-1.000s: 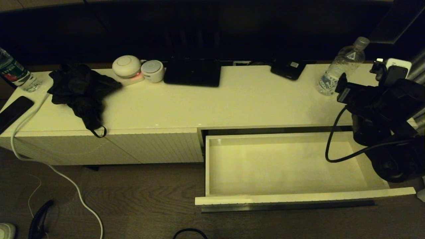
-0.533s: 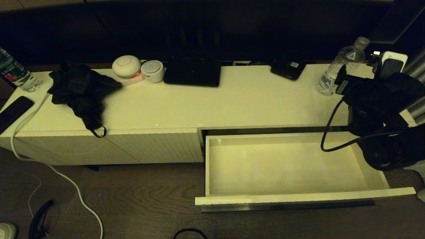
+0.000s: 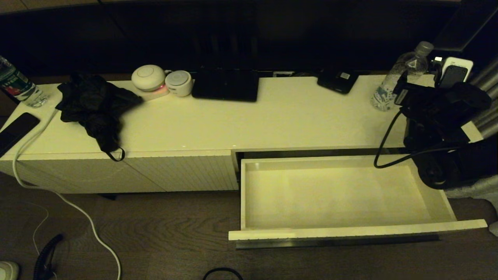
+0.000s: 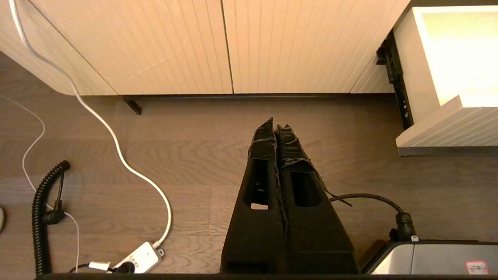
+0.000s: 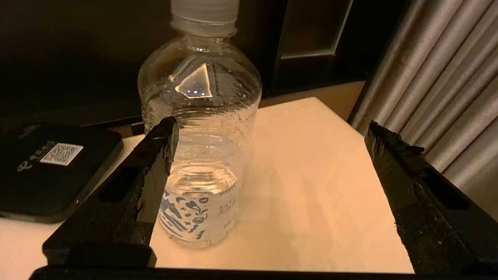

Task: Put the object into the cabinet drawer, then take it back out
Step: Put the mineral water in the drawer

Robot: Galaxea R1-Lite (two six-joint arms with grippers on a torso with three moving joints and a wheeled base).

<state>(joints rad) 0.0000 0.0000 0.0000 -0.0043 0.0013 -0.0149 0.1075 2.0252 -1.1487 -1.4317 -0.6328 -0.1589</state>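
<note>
From your head view, the long low cream-white cabinet [image 3: 233, 120] has its wide shallow cream drawer [image 3: 334, 194] pulled fully out at the right, its pale interior holding nothing. The clear plastic water bottle with the grey screw cap [image 3: 397, 79] stands upright on the cabinet top near the right end and back edge, with bare top between it and the drawer. You have two bottles in sight: this one and a second bottle with a dark green-and-red label [image 3: 17, 87] at the far left end. The right gripper [image 3: 402, 95] sits just beside the clear bottle.

In your left wrist view, the left gripper [image 4: 275, 130] hangs over the wooden floor [image 4: 194, 155] before the ribbed fronts, its jaws pressed together on nothing.

In your right wrist view, the jaws are spread wide and hold nothing; the bottle stands by one finger [image 5: 155, 163], off-centre in the gap, near the top's corner.
</note>
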